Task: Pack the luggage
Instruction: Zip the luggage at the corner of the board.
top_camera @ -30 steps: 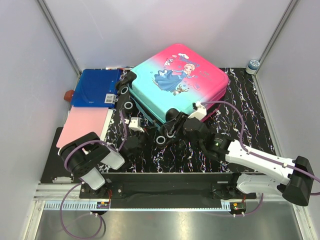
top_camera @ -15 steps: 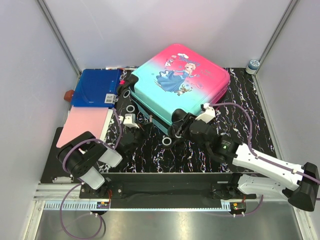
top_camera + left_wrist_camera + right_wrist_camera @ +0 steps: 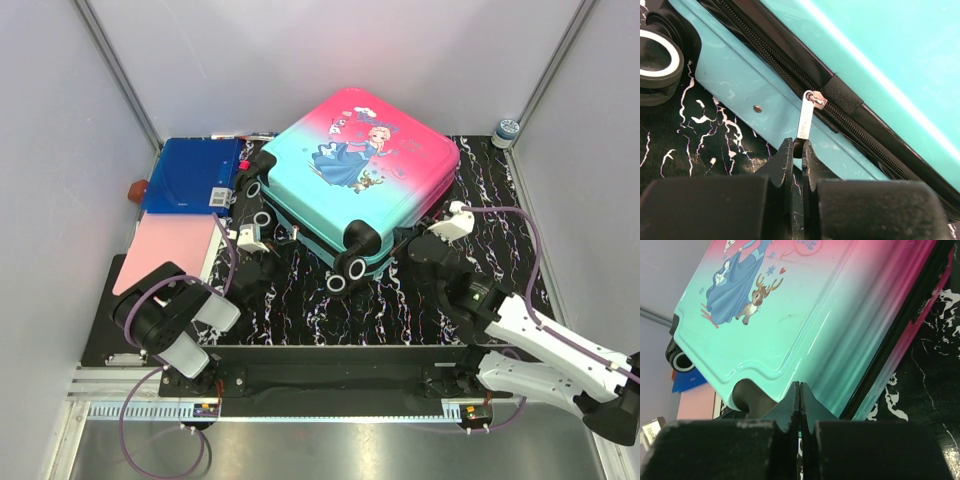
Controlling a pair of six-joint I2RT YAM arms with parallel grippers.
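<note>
My left jaws are clamped on the zipper pull (image 3: 804, 122) of the luggage (image 3: 360, 170), which lies closed toward the far edge of the surface (image 3: 380, 312). My right jaws are pressed together, empty, beside its near-right side.

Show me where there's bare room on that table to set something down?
Bare mat lies right of the suitcase, below the small roll, and in front of its wheels, at the near middle. The left is crowded: blue folder, pink sheet.
</note>
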